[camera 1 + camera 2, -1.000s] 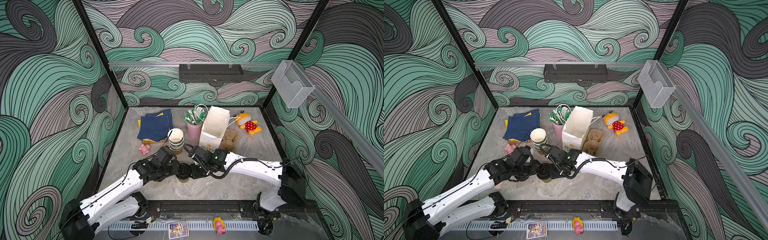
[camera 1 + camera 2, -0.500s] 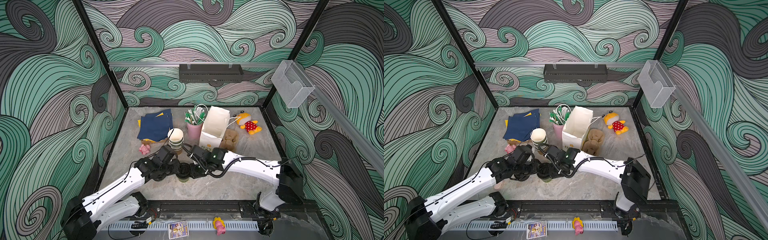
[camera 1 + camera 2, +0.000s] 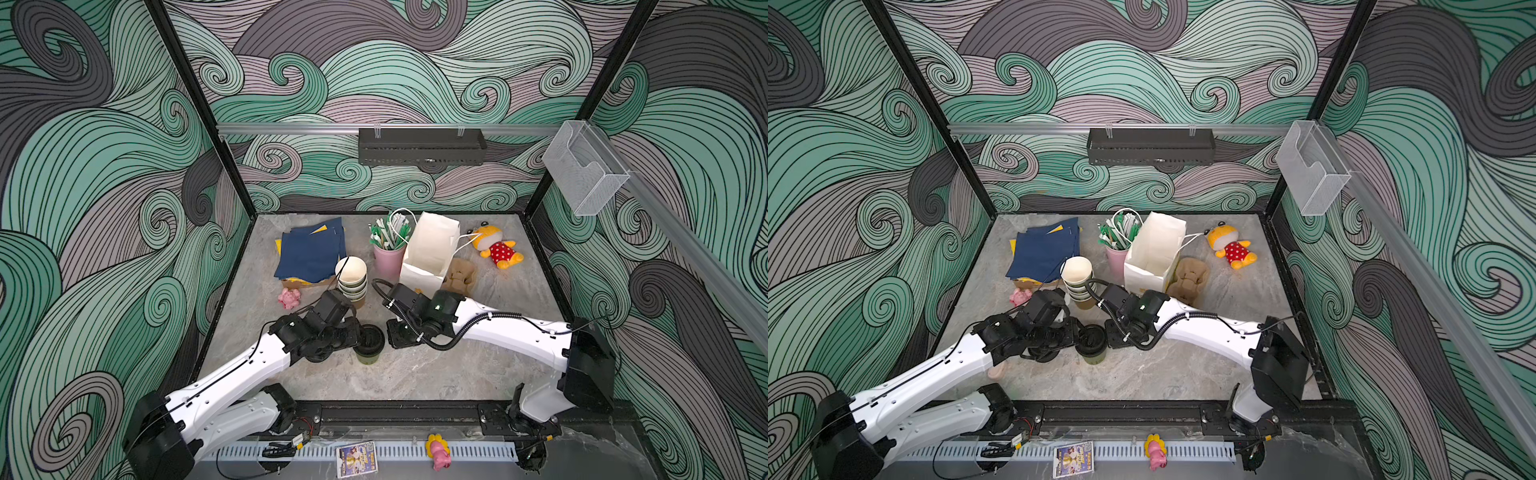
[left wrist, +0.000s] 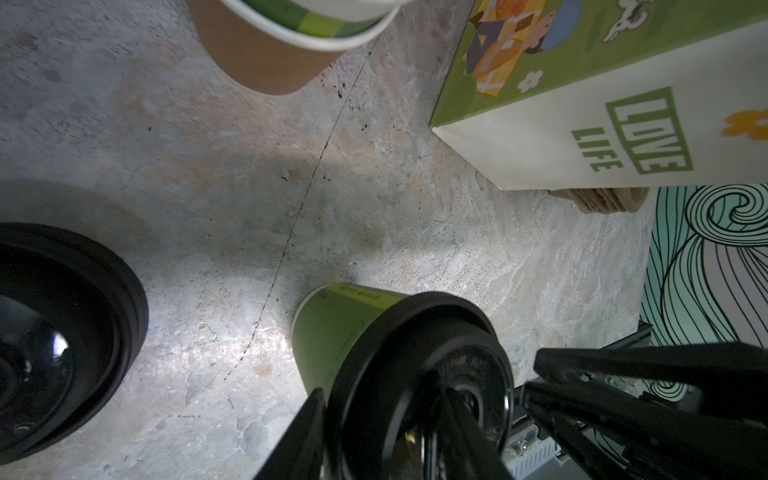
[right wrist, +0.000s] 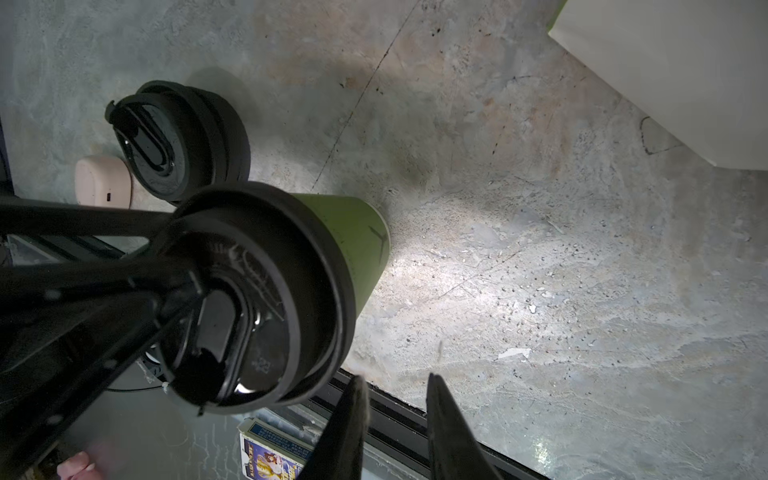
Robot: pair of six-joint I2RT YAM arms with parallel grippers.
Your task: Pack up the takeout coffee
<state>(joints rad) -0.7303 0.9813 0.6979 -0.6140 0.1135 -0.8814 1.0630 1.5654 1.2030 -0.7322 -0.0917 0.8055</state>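
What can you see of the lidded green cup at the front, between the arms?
The green paper cup stands upright on the stone-look table, front centre. Its matte olive wall tapers downward and carries faint print. A round black plastic sip lid caps it. The left pincer appears to pinch the lid's rim, one finger outside, one across the top. Nothing else visibly touches it.

The cup [image 3: 368, 356] is olive-green, its lid [image 3: 371, 337] black, the napkins [image 3: 311, 253] navy, the walls [image 3: 104, 166] swirled teal and grey.
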